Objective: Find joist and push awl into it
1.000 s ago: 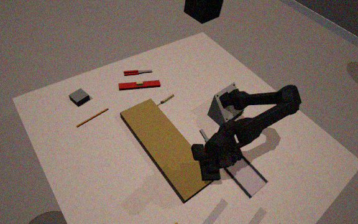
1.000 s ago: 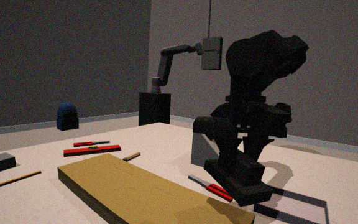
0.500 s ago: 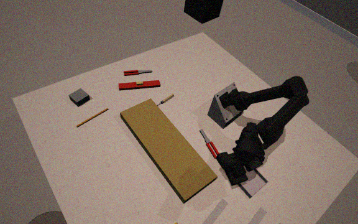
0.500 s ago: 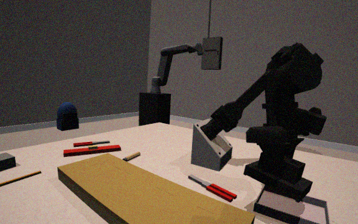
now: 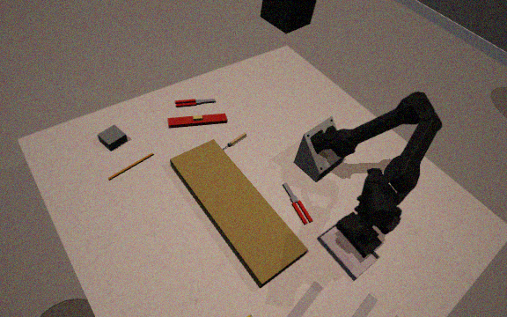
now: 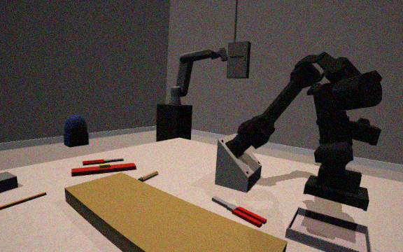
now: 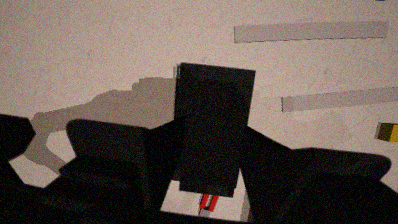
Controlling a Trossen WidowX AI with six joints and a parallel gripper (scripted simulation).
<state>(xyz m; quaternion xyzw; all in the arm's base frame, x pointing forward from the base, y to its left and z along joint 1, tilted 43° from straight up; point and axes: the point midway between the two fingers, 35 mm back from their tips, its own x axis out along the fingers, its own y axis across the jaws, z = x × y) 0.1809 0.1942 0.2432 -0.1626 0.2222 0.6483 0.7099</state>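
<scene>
My gripper [image 5: 364,226] [image 6: 339,174] [image 7: 211,122] is shut on the stud finder [image 5: 359,242] [image 6: 336,193] [image 7: 215,100], a dark block. It hangs above the tray's far part in the top view, its shadow falling inside the shallow grey tray [image 5: 336,260] [image 6: 304,238]. The exact height is hard to tell. The tan floor panel [image 5: 234,213] [image 6: 166,217] lies to the left of the tray, with no hole that I can make out. The awl [image 5: 237,139] [image 6: 150,176], with a wooden handle, lies beside the panel's far end. The joist is hidden.
A red-handled tool [image 5: 304,212] [image 6: 248,215] lies between panel and arm mount [image 5: 312,160] [image 6: 231,171]. A red level [image 5: 214,119] [image 6: 122,168], another red-handled tool [image 5: 186,103], a grey block [image 5: 113,136] and a thin orange stick [image 5: 131,166] lie farther off.
</scene>
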